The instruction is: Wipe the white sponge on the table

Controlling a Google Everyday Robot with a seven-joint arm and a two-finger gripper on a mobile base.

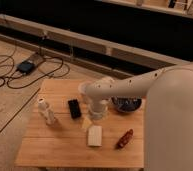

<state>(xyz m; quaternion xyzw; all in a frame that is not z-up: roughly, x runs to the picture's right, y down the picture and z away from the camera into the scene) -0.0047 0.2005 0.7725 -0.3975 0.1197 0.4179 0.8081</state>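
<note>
The white sponge [94, 135] is a flat cream-white block lying on the light-brown wooden table [55, 145], near the front middle. My arm reaches in from the right, and my gripper [96, 113] hangs down over the table's middle, just behind the sponge and a little above it. It looks apart from the sponge. A pale shape right under the gripper blends with it, so I cannot tell one from the other.
A black phone [74, 108] lies left of the gripper. An upright white bottle [46, 111] stands further left. A dark bowl [126, 104] sits at the back right, and a red object [124, 139] lies right of the sponge. Cables and a box [26, 66] lie on the floor behind.
</note>
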